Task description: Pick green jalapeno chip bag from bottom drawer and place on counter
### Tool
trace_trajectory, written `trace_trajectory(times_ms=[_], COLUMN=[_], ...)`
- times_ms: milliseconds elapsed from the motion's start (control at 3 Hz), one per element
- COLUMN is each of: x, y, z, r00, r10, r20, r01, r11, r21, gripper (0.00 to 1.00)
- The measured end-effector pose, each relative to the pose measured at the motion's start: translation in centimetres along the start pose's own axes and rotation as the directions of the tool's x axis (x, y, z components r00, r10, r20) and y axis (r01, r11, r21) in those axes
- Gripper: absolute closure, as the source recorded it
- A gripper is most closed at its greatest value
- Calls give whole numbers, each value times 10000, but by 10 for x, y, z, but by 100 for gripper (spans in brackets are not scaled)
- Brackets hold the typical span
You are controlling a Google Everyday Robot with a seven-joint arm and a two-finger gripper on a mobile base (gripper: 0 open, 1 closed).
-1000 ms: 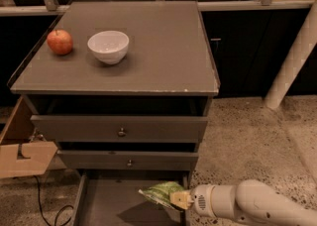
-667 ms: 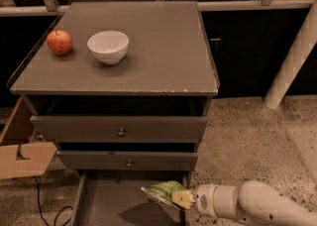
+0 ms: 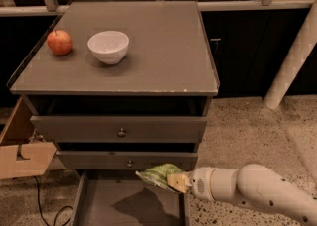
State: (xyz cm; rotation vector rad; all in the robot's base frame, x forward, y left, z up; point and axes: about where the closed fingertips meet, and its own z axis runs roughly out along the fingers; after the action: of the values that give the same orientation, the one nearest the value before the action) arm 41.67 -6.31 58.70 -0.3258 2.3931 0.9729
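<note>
Green and crinkly, the small jalapeno chip bag (image 3: 157,174) is pinched at its right end by the two tan fingers (image 3: 179,181) of the gripper (image 3: 173,179), which are closed on it. The gripper sits at the tip of a white, rounded arm (image 3: 257,190) that reaches in from the lower right, low in front of the cabinet. The bag hangs over the right rear part of the pulled-out grey bottom drawer (image 3: 99,210) — a shallow tray with low sides — just below the front of the middle knobbed drawer (image 3: 128,160). A dark shadow lies on the tray floor beneath the bag. Above, the flat grey-brown counter (image 3: 163,46) carries a red apple (image 3: 60,42) near its left edge and a white ceramic bowl (image 3: 108,46) just beside the apple, not touching it. A tan cardboard piece (image 3: 22,158) stands left of the cabinet.
</note>
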Motion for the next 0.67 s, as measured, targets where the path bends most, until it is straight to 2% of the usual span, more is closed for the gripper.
trace_trajectory(times_ms=[333,667], x=[-26,-26], y=[19,19], z=[-5,-5], r00=[9967,9967], r10=[-783,-787], r20=[210,212], r01=[783,787], r11=[9969,9969], r21=[0,0], gripper=[100,100])
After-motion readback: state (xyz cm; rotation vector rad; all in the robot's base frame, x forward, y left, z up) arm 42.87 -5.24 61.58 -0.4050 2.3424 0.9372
